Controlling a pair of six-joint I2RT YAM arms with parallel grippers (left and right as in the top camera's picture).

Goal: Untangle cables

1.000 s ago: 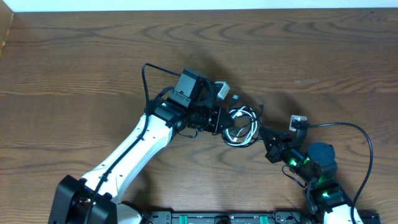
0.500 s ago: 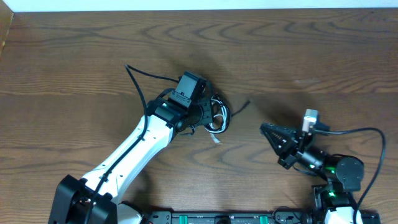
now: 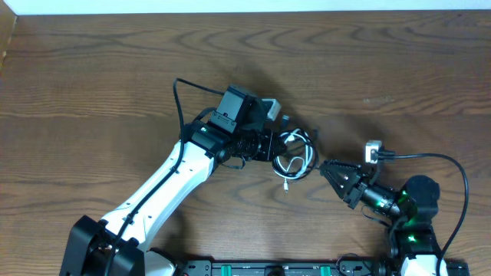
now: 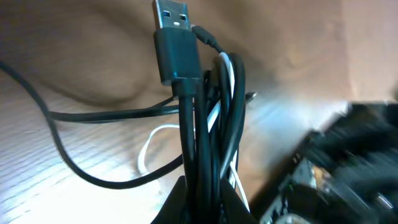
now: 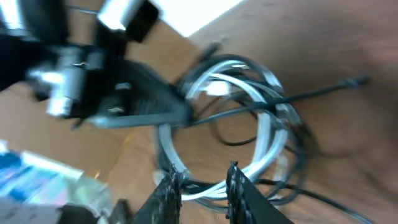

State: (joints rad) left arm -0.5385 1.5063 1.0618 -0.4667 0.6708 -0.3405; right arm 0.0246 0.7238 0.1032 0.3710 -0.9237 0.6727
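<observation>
The cables (image 3: pixel 296 152) hang bunched in a small loop of black and white cords above the middle of the table. My left gripper (image 3: pixel 275 146) is shut on the bundle's left side. In the left wrist view the jaws (image 4: pixel 202 186) pinch several black strands, a black USB plug (image 4: pixel 173 38) sticks up above them, and a white cord (image 4: pixel 148 147) curls behind. My right gripper (image 3: pixel 325 168) points left at the bundle's right edge. Its jaws (image 5: pixel 202 177) stand slightly open, with the white and black loop (image 5: pixel 261 134) crossing just beyond the tips.
The wooden table (image 3: pixel 92 77) stretches wide to the left and back. A thick black arm wire (image 3: pixel 181 92) arcs behind the left wrist, and another (image 3: pixel 453 169) loops over the right arm. The arm bases (image 3: pixel 276 268) sit along the front edge.
The left gripper swung left with the bundle, then came back right. The right gripper pulled away to the right, returned to the bundle, and its jaws have parted.
</observation>
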